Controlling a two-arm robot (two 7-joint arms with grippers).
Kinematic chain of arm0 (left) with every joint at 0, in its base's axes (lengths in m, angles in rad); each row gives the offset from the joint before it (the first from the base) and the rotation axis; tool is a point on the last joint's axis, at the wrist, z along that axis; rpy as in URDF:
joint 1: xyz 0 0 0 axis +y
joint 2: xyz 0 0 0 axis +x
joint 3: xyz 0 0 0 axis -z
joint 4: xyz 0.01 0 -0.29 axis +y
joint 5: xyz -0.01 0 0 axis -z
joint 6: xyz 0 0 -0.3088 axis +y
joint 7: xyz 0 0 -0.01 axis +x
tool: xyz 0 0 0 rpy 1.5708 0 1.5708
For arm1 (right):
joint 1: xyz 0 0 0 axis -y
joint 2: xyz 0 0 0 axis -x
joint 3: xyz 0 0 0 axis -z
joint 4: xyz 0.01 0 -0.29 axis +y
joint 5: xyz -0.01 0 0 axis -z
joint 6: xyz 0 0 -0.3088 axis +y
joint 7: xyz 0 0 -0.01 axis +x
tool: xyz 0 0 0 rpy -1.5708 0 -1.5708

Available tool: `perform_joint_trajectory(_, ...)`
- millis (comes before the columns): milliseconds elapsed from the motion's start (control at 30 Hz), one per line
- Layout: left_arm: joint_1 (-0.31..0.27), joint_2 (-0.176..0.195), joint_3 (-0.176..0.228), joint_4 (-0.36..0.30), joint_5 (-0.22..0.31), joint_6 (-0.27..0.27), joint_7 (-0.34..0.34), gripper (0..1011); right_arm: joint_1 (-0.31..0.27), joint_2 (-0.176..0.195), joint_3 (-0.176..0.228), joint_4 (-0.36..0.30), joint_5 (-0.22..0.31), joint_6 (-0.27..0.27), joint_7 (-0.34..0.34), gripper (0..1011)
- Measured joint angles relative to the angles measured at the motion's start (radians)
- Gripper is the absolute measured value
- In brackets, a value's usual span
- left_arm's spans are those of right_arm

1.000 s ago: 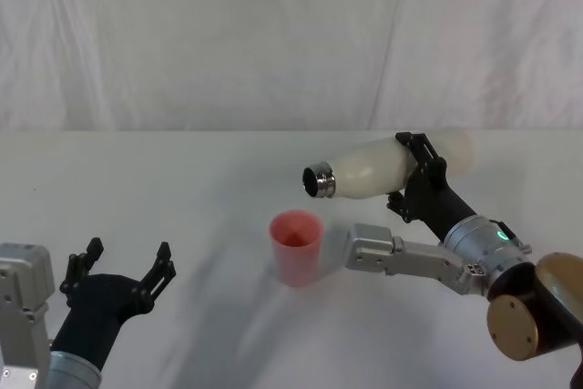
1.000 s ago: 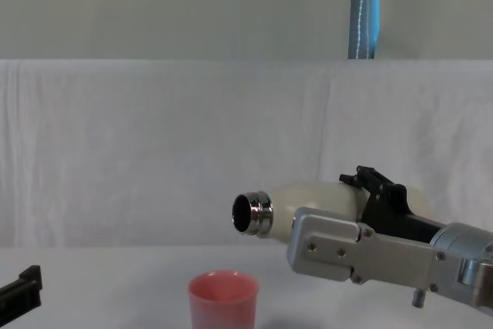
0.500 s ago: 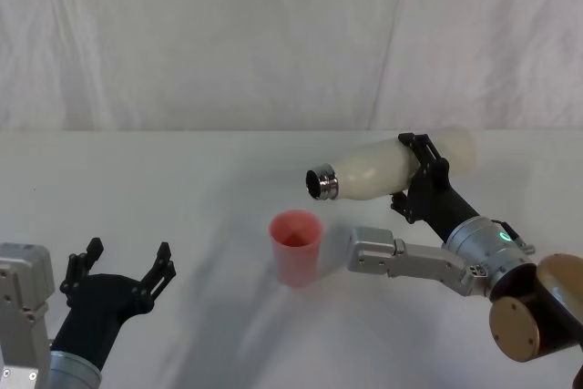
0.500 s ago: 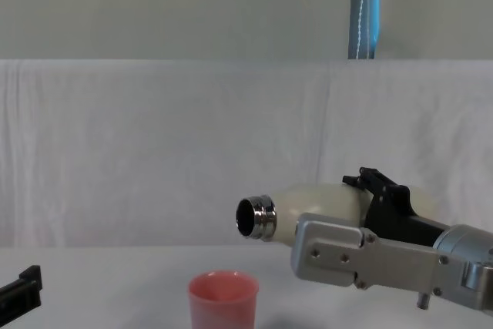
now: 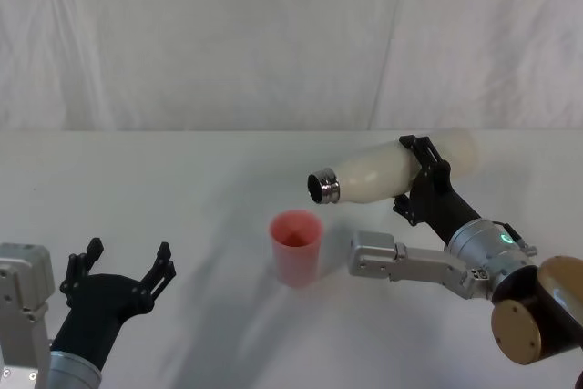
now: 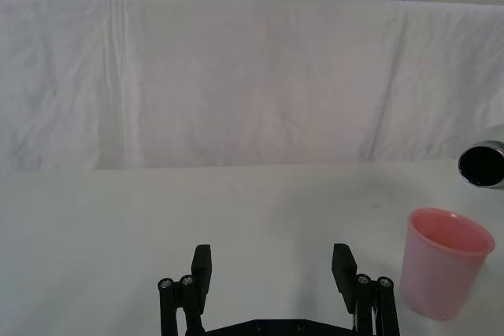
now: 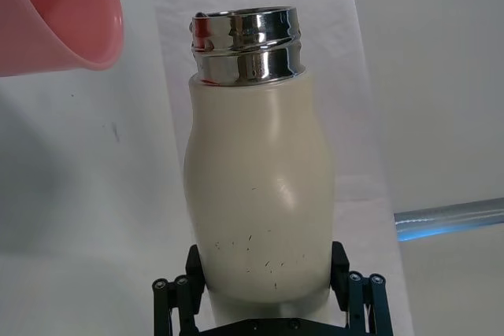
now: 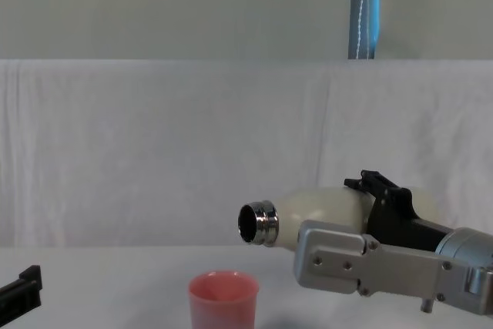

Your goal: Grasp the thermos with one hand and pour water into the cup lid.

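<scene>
White counter [image 5: 182, 179]. My right tool [image 5: 421, 179] pinches thermos [image 5: 378, 170], tipped, mouth just beyond cup lid [image 5: 296, 245]; no water seen. Left tool [image 5: 118, 271] spread, idle.

The right black-fingered, silver-grey metal gripper [image 5: 426, 181] is raised and turned sideways, its jaws wide around the thermos. The left black gripper [image 5: 123, 269] rests low, jaws spread wide.

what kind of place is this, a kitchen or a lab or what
Most likely a robot test setup, not a kitchen: a table draped in white cloth, a white cloth backdrop behind it, and on it just the pink cup lid, with the thermos held in the right gripper.
</scene>
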Motion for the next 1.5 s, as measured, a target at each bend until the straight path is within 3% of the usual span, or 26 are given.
perform_joint_trajectory(1500, 0.000, 0.000, 0.000, 0.000, 0.000, 0.000, 0.000, 1001, 0.011, 0.000, -0.007, 0.009, -0.011, 0.006, -0.003, 959)
